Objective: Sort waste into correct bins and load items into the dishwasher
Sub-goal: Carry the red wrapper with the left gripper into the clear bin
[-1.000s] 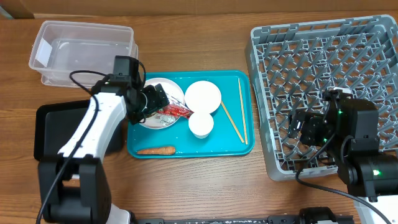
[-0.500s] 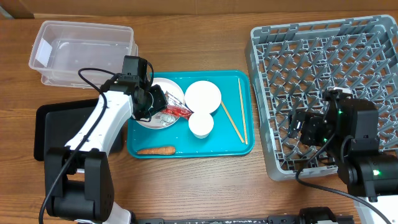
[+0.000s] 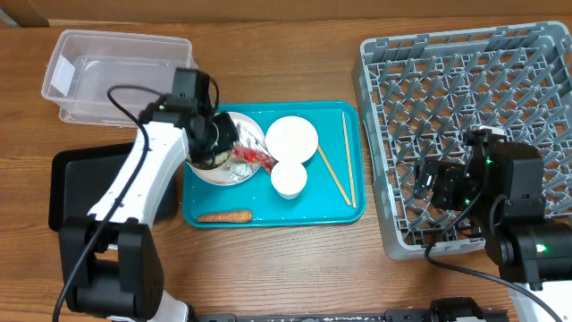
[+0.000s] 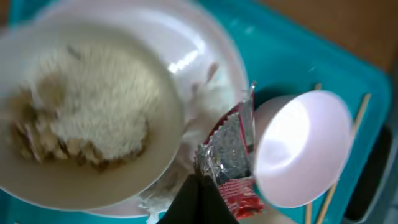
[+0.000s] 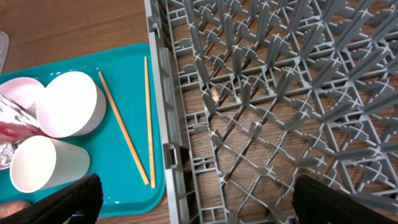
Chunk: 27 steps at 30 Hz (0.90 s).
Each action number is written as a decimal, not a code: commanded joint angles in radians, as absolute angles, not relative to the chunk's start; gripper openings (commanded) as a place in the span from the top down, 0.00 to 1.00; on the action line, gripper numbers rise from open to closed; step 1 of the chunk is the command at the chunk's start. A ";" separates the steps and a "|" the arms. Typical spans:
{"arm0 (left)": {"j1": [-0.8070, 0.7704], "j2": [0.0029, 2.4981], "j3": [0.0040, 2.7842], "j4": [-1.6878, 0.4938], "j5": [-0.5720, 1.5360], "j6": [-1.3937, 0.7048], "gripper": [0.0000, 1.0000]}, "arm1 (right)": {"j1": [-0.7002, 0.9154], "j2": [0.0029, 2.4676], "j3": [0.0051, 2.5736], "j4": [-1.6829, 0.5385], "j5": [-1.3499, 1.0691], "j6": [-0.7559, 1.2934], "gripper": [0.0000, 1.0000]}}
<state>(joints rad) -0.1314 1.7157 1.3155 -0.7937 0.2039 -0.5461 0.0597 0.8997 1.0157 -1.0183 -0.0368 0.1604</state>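
Basically, wrapper (image 4: 233, 158) is crumpled, red w/ silver foil showing.

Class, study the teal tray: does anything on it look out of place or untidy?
Yes. A crumpled snack wrapper is in the left pincer's grip at the plate beside the bowl, a carrot lies loose on the tray, and the chopsticks splay apart instead of lying together.

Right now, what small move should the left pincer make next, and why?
Probably lift the snack wrapper. The wrapper is already in the pincer's grip, and it is waste.
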 commanded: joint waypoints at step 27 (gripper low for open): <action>0.066 1.680 1.594 -0.717 0.034 -0.426 0.33 | 0.057 0.901 1.040 -1.024 -0.027 0.157 0.00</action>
